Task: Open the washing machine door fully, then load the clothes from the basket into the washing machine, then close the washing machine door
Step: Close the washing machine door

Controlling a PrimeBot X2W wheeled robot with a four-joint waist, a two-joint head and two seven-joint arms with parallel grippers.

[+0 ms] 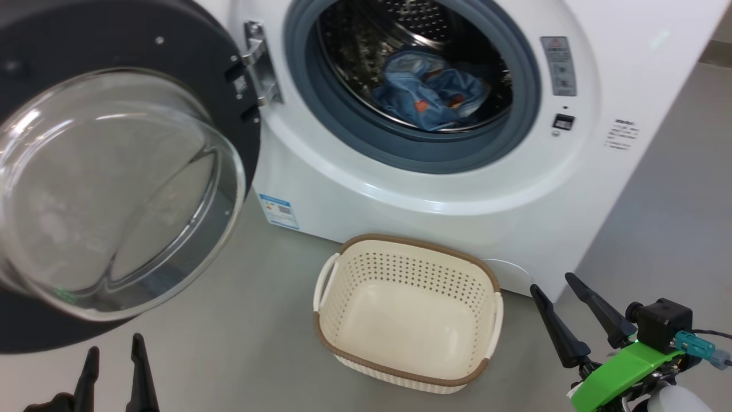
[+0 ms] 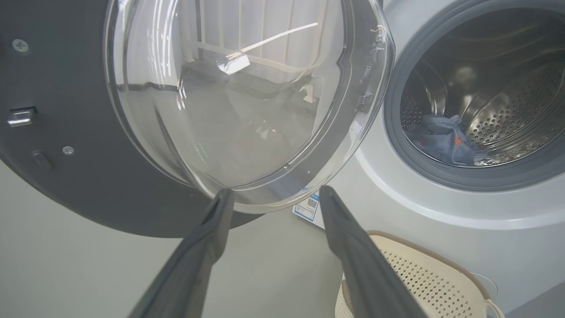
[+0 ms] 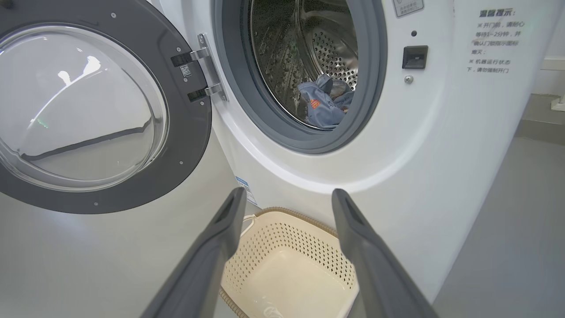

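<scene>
Jaws apart, empty: left gripper [image 1: 114, 343] lower left below washing machine door [image 1: 34, 40], right gripper [image 1: 552, 281] lower right. Centre top, clothes [image 1: 429, 91] in drum [image 1: 354, 46]; basket [image 1: 412, 240] bare. Closing risks: push could skid off glass bowl [image 1: 114, 189]; fabric near gasket [image 1: 400, 154] may pinch.

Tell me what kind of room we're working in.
Probably a laundry area: a white front-loading washer with clothes in its drum, its door open, a perforated basket on a plain grey floor. Whether home or shared, I cannot tell.
</scene>
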